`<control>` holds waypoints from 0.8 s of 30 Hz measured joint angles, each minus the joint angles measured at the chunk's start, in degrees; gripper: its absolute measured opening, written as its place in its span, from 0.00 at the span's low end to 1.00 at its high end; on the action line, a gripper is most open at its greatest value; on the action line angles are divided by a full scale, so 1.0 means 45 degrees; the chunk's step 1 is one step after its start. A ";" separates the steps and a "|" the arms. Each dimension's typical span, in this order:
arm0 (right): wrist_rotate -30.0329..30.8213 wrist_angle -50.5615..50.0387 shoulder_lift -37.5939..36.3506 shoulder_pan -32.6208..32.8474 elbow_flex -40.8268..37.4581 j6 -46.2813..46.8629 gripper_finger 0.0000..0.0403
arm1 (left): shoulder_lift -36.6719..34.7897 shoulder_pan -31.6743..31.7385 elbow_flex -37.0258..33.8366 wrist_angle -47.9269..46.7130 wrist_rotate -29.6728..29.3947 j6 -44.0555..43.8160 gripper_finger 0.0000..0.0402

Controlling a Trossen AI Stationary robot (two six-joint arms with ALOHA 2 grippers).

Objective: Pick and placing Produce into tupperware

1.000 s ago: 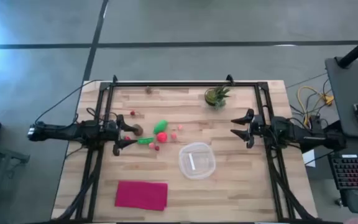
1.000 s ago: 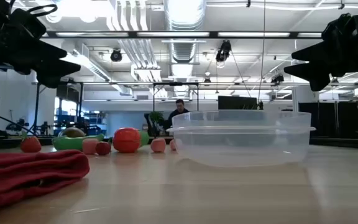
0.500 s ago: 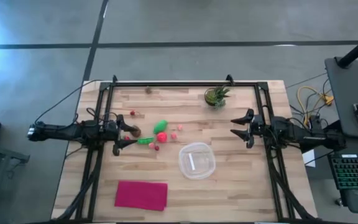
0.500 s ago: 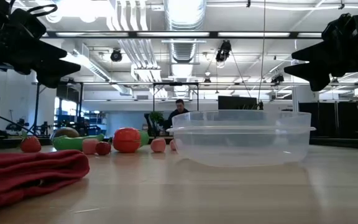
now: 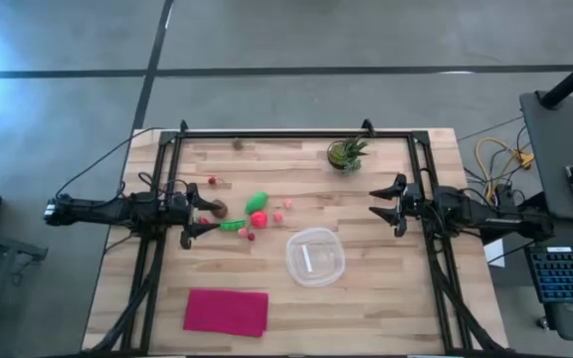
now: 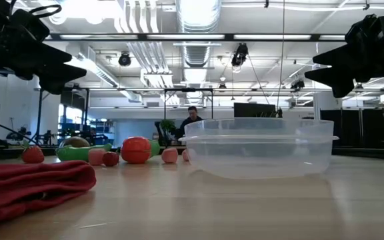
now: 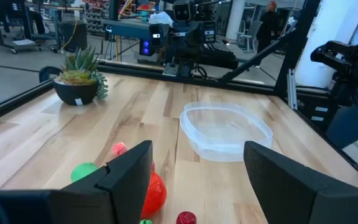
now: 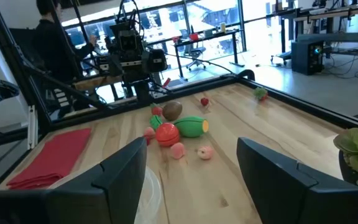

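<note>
The produce lies left of the table's centre: a brown oval (image 5: 221,209), a green piece (image 5: 258,202), a red round one (image 5: 259,219) (image 6: 136,149), two pink ones (image 5: 279,216), a green elongated one (image 5: 232,226) and small red ones. They also show in the right wrist view, with the red one (image 8: 167,134) there. The clear tupperware (image 5: 314,257) (image 7: 225,130) rests on its base right of them. My left gripper (image 5: 202,213) (image 7: 197,186) hovers open, raised above the table, just left of the brown oval. My right gripper (image 5: 380,206) (image 8: 191,180) hovers open over the right side.
A magenta cloth (image 5: 227,311) lies folded near the near edge, left of centre. A potted plant (image 5: 346,152) stands by the far edge. Two small pieces lie apart, one red (image 5: 212,181) and one by the far edge (image 5: 238,144). A black frame (image 5: 296,131) borders the table.
</note>
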 joint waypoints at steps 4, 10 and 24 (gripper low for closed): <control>0.0003 -0.0001 0.0001 0.0000 0.0000 0.0000 0.60 | -0.0004 -0.0004 0.0004 -0.0005 0.0004 -0.0004 0.60; 0.0005 0.0015 0.0001 0.0001 -0.0001 0.0000 0.60 | -0.0004 -0.0002 0.0003 0.0000 0.0005 -0.0001 0.60; 0.1773 0.3948 -0.0003 -0.0001 -0.0013 0.0379 0.60 | -0.0005 -0.0001 0.0002 -0.0003 -0.0002 0.0016 0.60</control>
